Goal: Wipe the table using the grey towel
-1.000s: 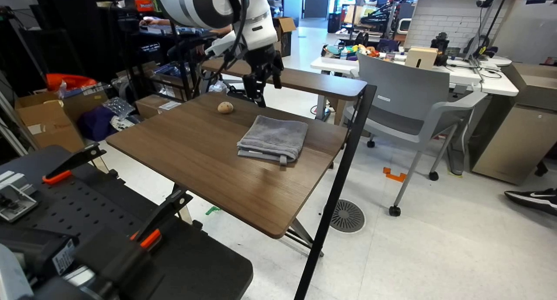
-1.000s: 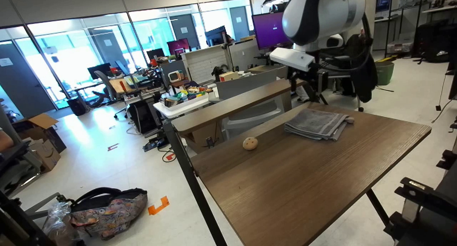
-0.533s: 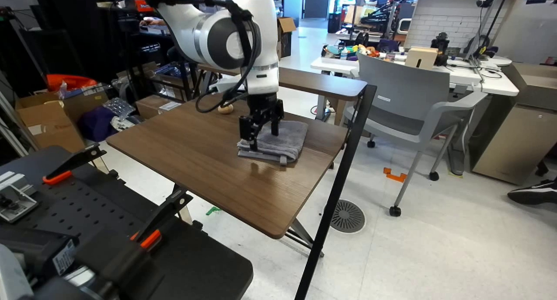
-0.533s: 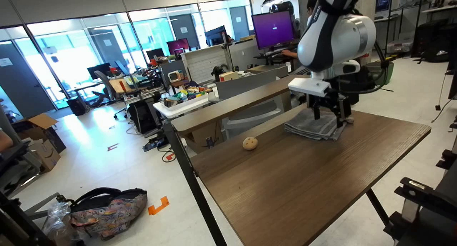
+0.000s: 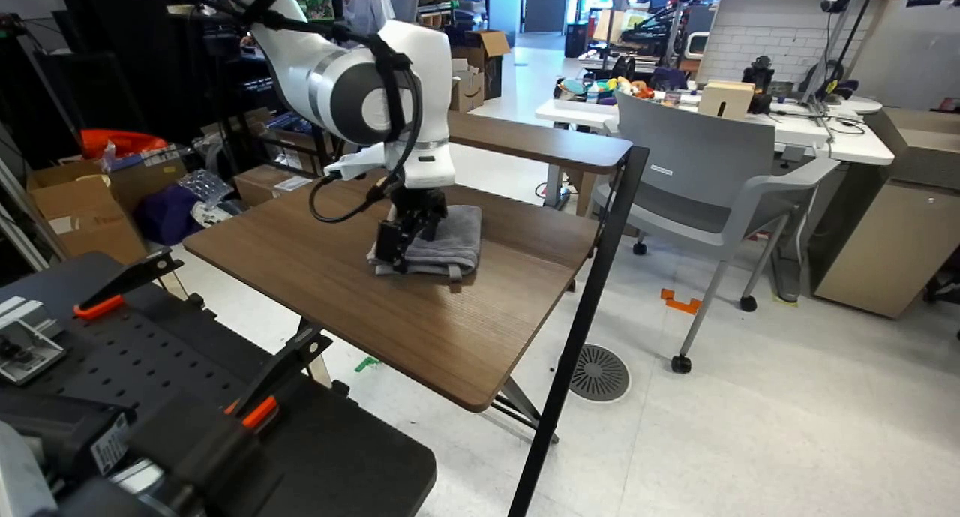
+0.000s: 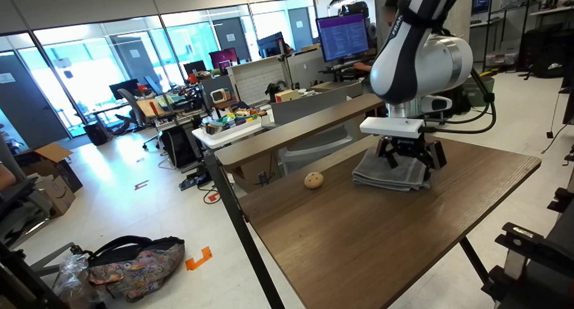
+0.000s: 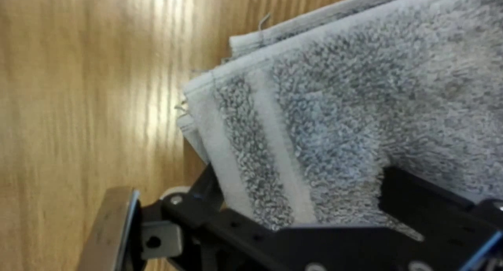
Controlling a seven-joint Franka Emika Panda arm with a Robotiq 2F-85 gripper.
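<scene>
Jaws wide apart and gripping nothing, the gripper [image 7: 300, 174] spans the banded end of the folded grey towel [image 6: 388, 178], touching its pile, while the towel lies on the table [image 6: 358, 241] near a round tan lump [image 6: 314, 180].

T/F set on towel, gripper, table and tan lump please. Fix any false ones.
1. The grey towel lies folded on the table. True.
2. The gripper is at the grey towel, away from the tan lump. True.
3. The tan lump rests on the grey towel. False: it sits on the table, apart from the towel.
4. The gripper's jaws are shut against each other. False: they stand apart, with towel showing between them in the wrist view.
5. The grey towel hangs over the table's edge. False: it lies within the table's edges.
</scene>
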